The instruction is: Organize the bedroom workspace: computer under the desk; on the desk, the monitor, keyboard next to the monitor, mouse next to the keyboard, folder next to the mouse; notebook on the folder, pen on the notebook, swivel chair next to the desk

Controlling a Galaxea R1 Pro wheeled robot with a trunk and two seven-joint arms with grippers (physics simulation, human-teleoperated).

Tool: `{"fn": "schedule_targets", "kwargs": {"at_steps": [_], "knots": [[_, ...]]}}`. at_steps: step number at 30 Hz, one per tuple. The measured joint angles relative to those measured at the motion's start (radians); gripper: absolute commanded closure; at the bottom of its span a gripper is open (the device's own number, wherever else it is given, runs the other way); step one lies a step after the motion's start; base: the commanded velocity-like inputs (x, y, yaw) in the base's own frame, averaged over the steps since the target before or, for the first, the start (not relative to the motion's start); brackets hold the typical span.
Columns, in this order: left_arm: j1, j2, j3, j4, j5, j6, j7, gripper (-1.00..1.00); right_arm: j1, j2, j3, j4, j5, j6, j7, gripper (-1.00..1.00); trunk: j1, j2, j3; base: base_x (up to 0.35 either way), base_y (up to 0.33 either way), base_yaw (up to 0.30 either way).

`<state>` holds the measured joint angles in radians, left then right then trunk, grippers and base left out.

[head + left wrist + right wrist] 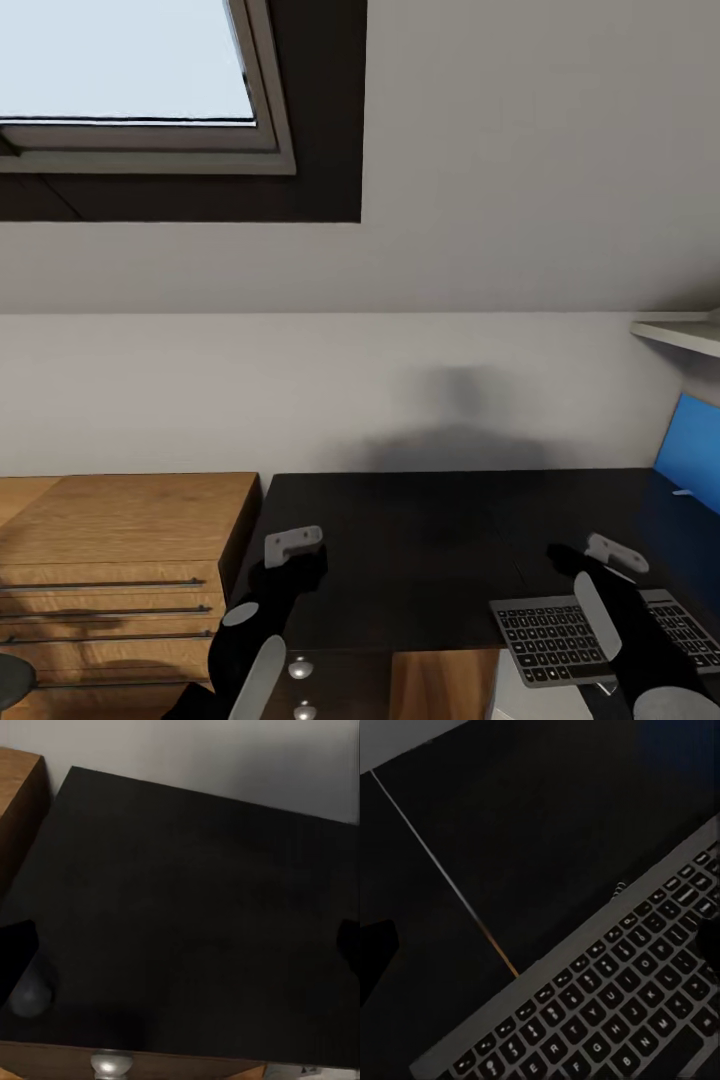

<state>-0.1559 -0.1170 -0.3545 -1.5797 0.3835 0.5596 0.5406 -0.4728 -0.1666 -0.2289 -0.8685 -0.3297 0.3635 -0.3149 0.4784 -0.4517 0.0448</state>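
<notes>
The black desk (420, 540) lies right in front of me against the white wall. The slim grey keyboard (560, 640) with black keys rests at the desk's near right, its front edge reaching past the desk front. My right gripper (575, 560) hovers over the keyboard's far edge. In the right wrist view its dark fingertips (376, 952) stand wide apart above the keyboard (607, 1012), open. My left gripper (300, 562) hangs over the bare desk top (195, 907), also open and empty. A bright blue flat panel (692, 450) stands at the desk's far right, cut off; I cannot tell what it is.
A light wood cabinet (120, 540) with bar handles adjoins the desk on the left. Silver drawer knobs (300, 668) show under the desk's front edge. A white shelf (680, 335) juts out at upper right, and a skylight window (130, 80) sits high on the left.
</notes>
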Motion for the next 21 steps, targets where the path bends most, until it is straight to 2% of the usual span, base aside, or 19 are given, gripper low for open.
{"fn": "schedule_targets", "kwargs": {"at_steps": [5,7,8,10,17,21], "knots": [[0.000,-0.001,0.000,-0.007,0.008,0.000,0.000,-1.00,-0.012,-0.002,-0.020,0.023,-0.027,0.000,-0.002,-1.00,0.019,-0.035,-0.016,0.000,0.000,0.000],[0.000,-0.001,0.000,-0.008,0.009,0.001,0.000,-1.00,-0.014,-0.003,-0.033,0.028,-0.033,0.000,-0.002,-1.00,0.027,-0.049,-0.022,0.000,0.000,0.000],[0.000,-0.001,0.000,-0.009,0.011,0.001,0.000,-1.00,-0.016,-0.002,-0.051,0.034,-0.038,0.000,-0.001,-1.00,0.031,-0.056,-0.025,0.000,0.000,0.000],[0.000,-0.001,0.000,-0.009,0.011,0.001,0.000,-1.00,-0.017,-0.003,-0.058,0.036,-0.041,0.000,-0.001,-1.00,0.038,-0.070,-0.031,0.000,0.000,0.000],[0.000,-0.001,0.000,-0.008,0.012,0.001,0.000,-1.00,-0.018,-0.003,-0.064,0.038,-0.042,0.000,-0.005,-1.00,0.065,-0.119,-0.053,0.000,0.000,0.000],[0.001,-0.001,0.000,-0.007,0.012,0.002,0.000,-1.00,-0.017,-0.002,-0.064,0.038,-0.039,0.000,-0.032,-1.00,0.080,-0.146,-0.064,0.000,0.000,0.000]]}}
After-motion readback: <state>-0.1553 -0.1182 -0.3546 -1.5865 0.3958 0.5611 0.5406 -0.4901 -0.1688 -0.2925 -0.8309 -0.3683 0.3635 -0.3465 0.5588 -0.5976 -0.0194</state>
